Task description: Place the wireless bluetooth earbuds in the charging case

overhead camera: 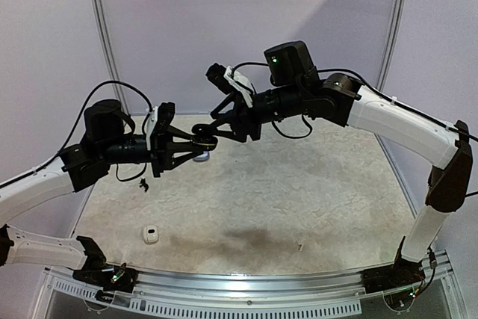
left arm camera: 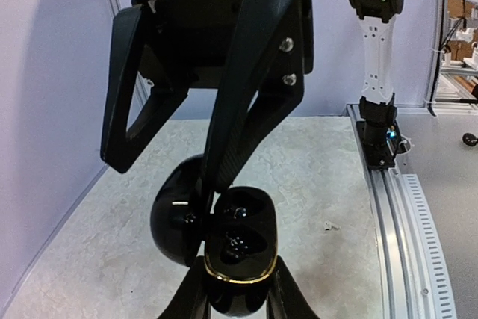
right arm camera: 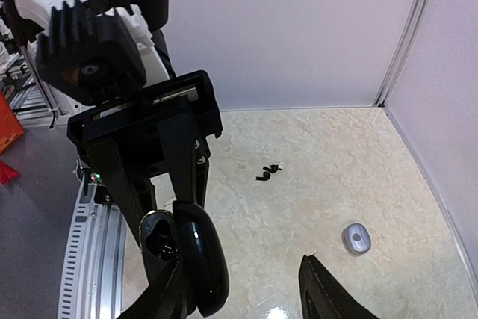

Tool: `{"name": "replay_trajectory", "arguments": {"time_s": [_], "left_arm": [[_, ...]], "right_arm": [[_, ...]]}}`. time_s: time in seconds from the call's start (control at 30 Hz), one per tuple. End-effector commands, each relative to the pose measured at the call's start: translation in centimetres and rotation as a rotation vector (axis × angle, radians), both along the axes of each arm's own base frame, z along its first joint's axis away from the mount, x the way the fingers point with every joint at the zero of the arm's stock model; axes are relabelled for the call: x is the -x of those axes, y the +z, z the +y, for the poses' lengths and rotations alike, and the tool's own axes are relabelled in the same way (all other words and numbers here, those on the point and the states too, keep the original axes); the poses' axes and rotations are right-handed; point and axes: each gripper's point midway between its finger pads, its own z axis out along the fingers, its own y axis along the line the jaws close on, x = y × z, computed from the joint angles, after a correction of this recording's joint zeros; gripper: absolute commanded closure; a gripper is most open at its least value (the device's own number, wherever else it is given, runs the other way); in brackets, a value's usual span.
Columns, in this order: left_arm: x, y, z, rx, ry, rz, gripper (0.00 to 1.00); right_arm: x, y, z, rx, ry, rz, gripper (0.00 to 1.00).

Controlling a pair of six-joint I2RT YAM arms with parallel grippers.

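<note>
Gripping the open black charging case (left arm camera: 237, 255) with the left gripper (overhead camera: 194, 147), fingers clamped on its lower half, up in mid-air over the table (overhead camera: 314, 207). Lid (left arm camera: 173, 222) swung out to one side, gold rim round the wells facing the left wrist camera. Too dark inside the wells to tell whether a bud sits there.

Reaching in from the opposite side with the right gripper (overhead camera: 210, 132), fingers spread apart and clamped on nothing. One fingertip (left arm camera: 220, 181) down at the hinge between lid and base; touching or just short of it, cannot tell. Other finger well off to the side, in open air.

Down on the table: loose earbuds (right arm camera: 269, 172), tiny black pieces with a white speck, bunched together, well apart from the held case.

Also on the table: a small grey case (right arm camera: 357, 239), closed and lying flat, roughly below where the two grippers meet, and a white case (overhead camera: 151, 234) near the front left, apart from the buds.
</note>
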Motion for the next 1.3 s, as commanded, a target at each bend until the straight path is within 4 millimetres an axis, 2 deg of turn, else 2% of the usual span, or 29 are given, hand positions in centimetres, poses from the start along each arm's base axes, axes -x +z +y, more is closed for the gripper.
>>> {"name": "replay_trajectory", "arguments": {"time_s": [0.0,0.1,0.2,0.33,0.43,0.5,0.57,0.73,0.8,0.93,1.03,1.27], "left_arm": [[-0.3,-0.5,0.9,0.031,0.060,0.078,1.00],[-0.4,-0.5,1.5,0.049,0.082,0.103,1.00],[-0.6,0.1,2.1,0.089,0.102,0.118,1.00],[-1.0,2.9,3.1,0.199,0.140,0.137,1.00],[-1.5,5.2,3.9,0.301,0.166,0.169,1.00],[-0.9,6.5,4.0,0.352,0.142,0.165,1.00],[0.1,7.5,4.0,0.377,0.092,0.156,1.00],[1.9,8.2,3.8,0.376,-0.001,0.127,1.00],[2.1,8.4,3.8,0.379,-0.010,0.122,1.00],[2.1,8.5,3.7,0.382,-0.012,0.120,1.00],[2.3,9.0,3.7,0.388,-0.022,0.107,1.00],[2.5,9.3,3.6,0.395,-0.033,0.093,1.00]], "right_arm": [[0.2,4.2,-0.8,-0.103,-0.002,-0.021,0.45],[1.1,6.0,-1.0,-0.159,0.033,-0.020,0.37],[1.5,6.2,-1.2,-0.182,0.047,-0.005,0.33],[1.0,5.7,-1.7,-0.214,-0.003,0.074,0.32],[-0.1,6.9,-2.2,-0.322,-0.087,0.100,0.35],[-0.1,8.0,-2.3,-0.413,-0.109,0.165,0.38],[0.4,8.2,-1.9,-0.457,-0.095,0.206,0.39],[3.8,7.5,0.5,-0.455,0.032,0.164,0.31],[4.3,7.1,1.0,-0.454,0.057,0.153,0.31],[4.6,7.1,1.4,-0.459,0.082,0.159,0.39],[4.4,6.4,1.9,-0.438,0.085,0.176,0.40],[4.5,6.3,2.8,-0.444,0.117,0.194,0.43]]}}
